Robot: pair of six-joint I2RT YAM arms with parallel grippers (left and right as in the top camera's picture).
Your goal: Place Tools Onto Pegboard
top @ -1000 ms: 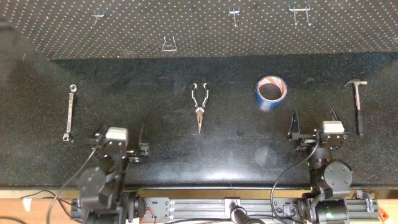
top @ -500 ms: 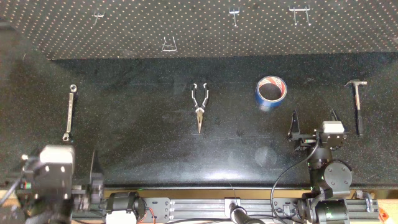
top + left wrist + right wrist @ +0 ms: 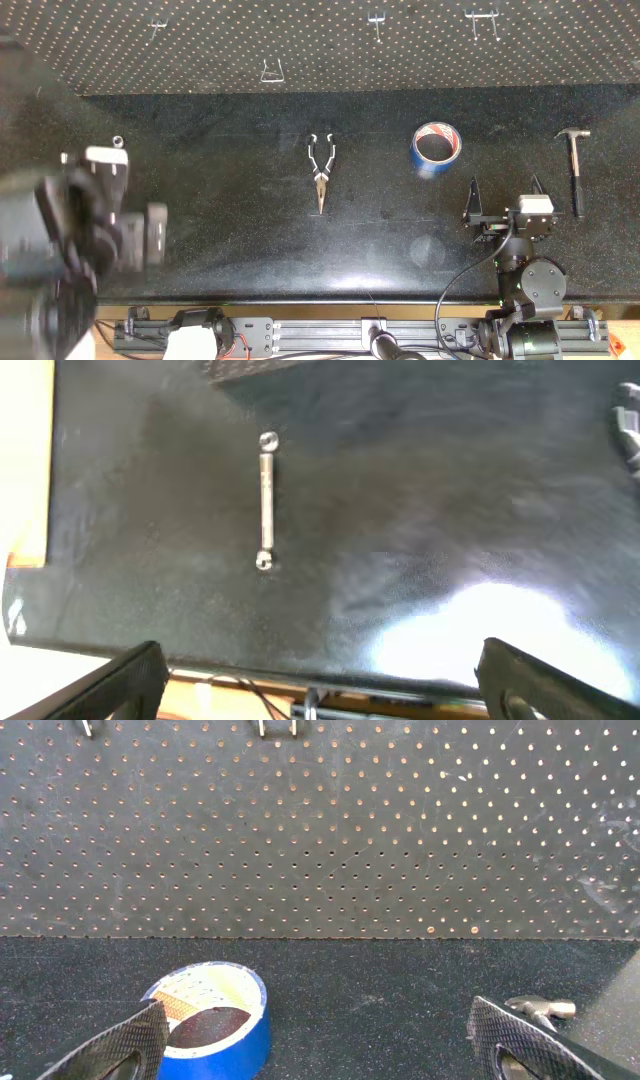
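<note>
1. The wrench (image 3: 266, 500) lies at the table's (image 3: 250, 230) 9 o'clock side, its long axis running 12 to 6.
2. The left gripper (image 3: 320, 675) hangs, seemingly right above it, fingers spread wide and empty; this arm is nearest.

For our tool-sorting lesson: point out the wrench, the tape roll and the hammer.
wrench (image 3: 265, 500): left wrist view, on the middle of its shaft.
tape roll (image 3: 240, 1055): right wrist view, on its blue outer wall.
hammer (image 3: 576, 180): top view, on its handle.
</note>
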